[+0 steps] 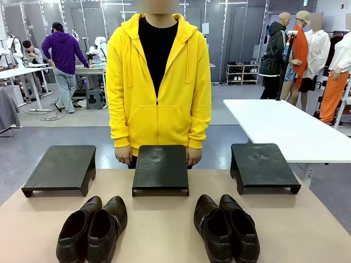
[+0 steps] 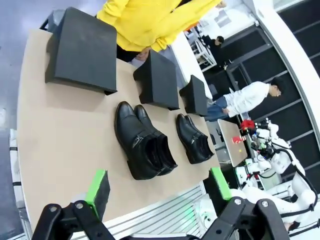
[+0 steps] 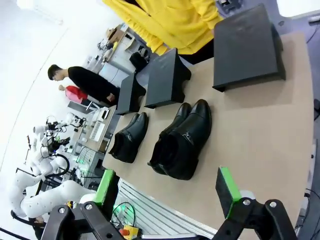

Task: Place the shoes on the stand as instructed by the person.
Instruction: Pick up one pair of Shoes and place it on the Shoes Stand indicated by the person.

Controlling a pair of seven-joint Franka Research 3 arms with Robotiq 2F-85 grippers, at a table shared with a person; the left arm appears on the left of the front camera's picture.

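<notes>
On tan table (image 1: 164, 219), robot's side: two pairs of glossy black dress shoes on tabletop, toes toward far side. The left pair (image 1: 93, 230) lies near left stand (image 1: 60, 167) and middle stand (image 1: 160, 167), touching neither. The right pair (image 1: 226, 227) lies between middle stand and right stand (image 1: 263, 164), nearer camera. At far edge, person (image 1: 158, 98) in yellow hoodie stands behind middle stand, hands low. Over near edge, left gripper (image 2: 159, 182) hangs with green-padded fingers spread wide, nothing between them. Same for right gripper (image 3: 166, 182): spread, empty.
</notes>
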